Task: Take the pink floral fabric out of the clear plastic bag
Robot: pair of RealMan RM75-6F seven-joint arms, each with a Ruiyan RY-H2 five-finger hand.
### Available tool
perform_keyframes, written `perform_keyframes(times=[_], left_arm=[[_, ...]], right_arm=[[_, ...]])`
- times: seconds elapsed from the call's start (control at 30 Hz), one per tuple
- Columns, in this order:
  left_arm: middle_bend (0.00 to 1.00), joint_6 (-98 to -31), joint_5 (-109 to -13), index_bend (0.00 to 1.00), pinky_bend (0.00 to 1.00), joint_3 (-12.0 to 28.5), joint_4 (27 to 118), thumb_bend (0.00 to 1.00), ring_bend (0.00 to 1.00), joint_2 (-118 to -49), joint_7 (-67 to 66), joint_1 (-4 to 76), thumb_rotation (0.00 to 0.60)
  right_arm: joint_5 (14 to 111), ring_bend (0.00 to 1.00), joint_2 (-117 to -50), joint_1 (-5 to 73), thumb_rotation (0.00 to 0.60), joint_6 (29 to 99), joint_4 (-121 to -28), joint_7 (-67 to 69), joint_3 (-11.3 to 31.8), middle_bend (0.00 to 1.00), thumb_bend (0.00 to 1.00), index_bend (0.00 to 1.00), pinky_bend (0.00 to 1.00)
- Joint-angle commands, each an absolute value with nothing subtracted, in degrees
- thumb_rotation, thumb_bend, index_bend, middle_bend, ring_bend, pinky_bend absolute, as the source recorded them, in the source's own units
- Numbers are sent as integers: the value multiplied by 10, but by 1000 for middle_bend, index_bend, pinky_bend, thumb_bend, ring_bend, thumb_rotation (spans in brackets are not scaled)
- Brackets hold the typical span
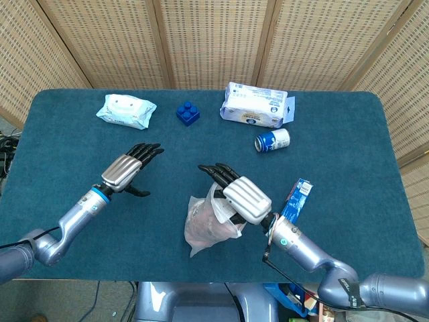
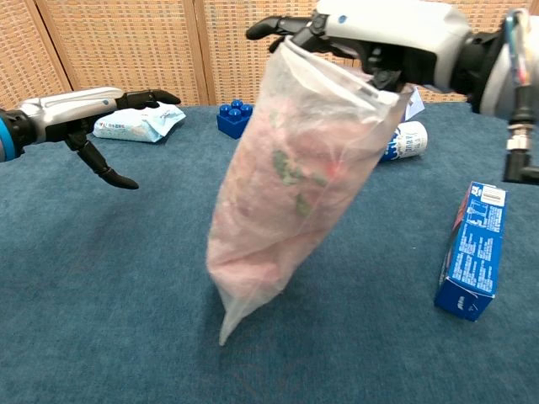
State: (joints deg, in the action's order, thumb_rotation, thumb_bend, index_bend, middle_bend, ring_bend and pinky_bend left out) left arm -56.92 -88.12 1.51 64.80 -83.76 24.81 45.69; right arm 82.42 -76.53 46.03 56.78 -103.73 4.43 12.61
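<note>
Above the blue tabletop (image 1: 60, 161) my right hand (image 1: 244, 199) pinches the mouth of the clear plastic bag (image 2: 286, 194), pink floral fabric (image 2: 282, 181) inside, while my left hand (image 1: 126, 172) hovers with fingers spread, empty; next I'd bring it to the outside of the bag, low on its side.

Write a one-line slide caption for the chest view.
Right hand holds the clear plastic bag of pink floral fabric above the table while the open left hand waits alongside.
</note>
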Motion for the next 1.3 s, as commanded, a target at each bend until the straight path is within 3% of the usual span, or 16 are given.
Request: perform_keyframes(times=[0.03,0.5,0.87,0.97,1.1,1.3], left_arm=[[0,-585,-895,43,0,6,636,114,0,-837,264,448,600],[0,-610,-945,44,0,-46,571,114,0,-854,313,421,600],[0,-596,-962,57,0,-51,554,116,0,-889,322,437,600],[0,-579,-959,85,0,-47,557,117,0,-899,311,448,600],[0,-549,-950,175,0,-41,568,212,0,-910,288,463,600],[0,-531,-937,278,0,-28,577,258,0,-923,275,475,600]], right_arm=[[817,0,-772,467,600,563,-1036,39,133,0,693,811,0],[723,0,-842,515,600,529,-1002,-5,167,0,694,811,0],[709,0,-841,522,600,529,-1013,-16,174,0,693,811,0],[705,0,-839,523,600,530,-1017,-23,174,0,693,811,0],[701,0,-839,524,600,530,-1020,-29,172,0,693,811,0],[698,0,-841,527,600,530,-1019,-35,171,0,693,811,0]])
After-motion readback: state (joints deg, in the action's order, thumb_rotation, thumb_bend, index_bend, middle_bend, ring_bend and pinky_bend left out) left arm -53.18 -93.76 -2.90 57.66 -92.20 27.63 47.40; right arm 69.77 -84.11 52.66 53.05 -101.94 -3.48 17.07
